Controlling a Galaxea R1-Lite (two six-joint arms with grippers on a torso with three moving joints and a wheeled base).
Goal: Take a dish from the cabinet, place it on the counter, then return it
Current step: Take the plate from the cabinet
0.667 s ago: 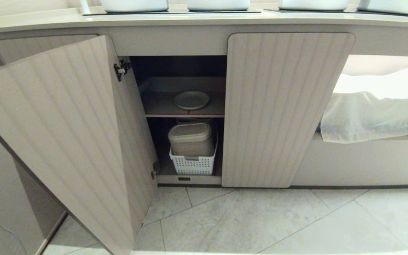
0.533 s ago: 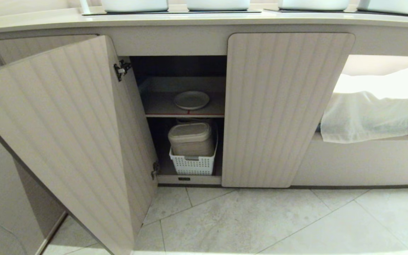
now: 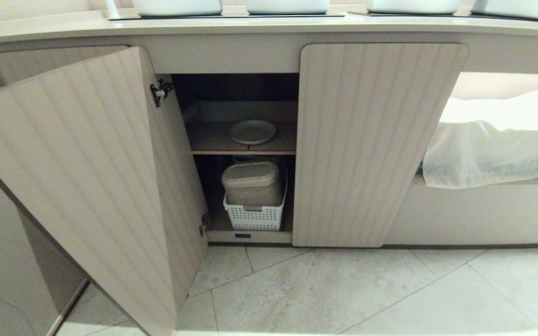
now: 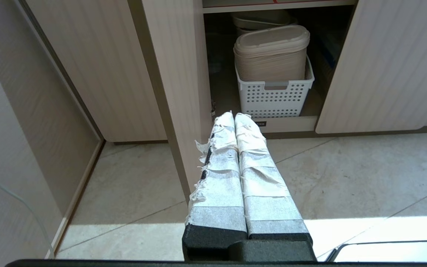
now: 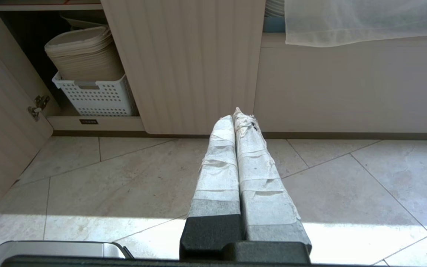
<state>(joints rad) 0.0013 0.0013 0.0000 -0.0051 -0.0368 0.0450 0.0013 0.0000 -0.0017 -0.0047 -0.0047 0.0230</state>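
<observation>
An off-white round dish (image 3: 252, 131) lies on the red-edged upper shelf of the low beige cabinet (image 3: 381, 140), whose left fluted door (image 3: 87, 177) hangs wide open and whose right door is closed. The cream counter (image 3: 269, 25) runs along the top of the head view. Neither arm shows in the head view. My left gripper (image 4: 234, 115) is shut and empty, low over the floor tiles near the open door's edge. In front of the closed door, my right gripper (image 5: 235, 114) is likewise shut and empty above the floor.
On the lower shelf a white perforated basket (image 3: 254, 215) holds a beige lidded container (image 3: 251, 182). A white cloth (image 3: 498, 140) drapes over the plain-fronted unit to the right. White vessels (image 3: 287, 5) stand on the counter. Pale floor tiles (image 3: 343, 294) spread before the cabinet.
</observation>
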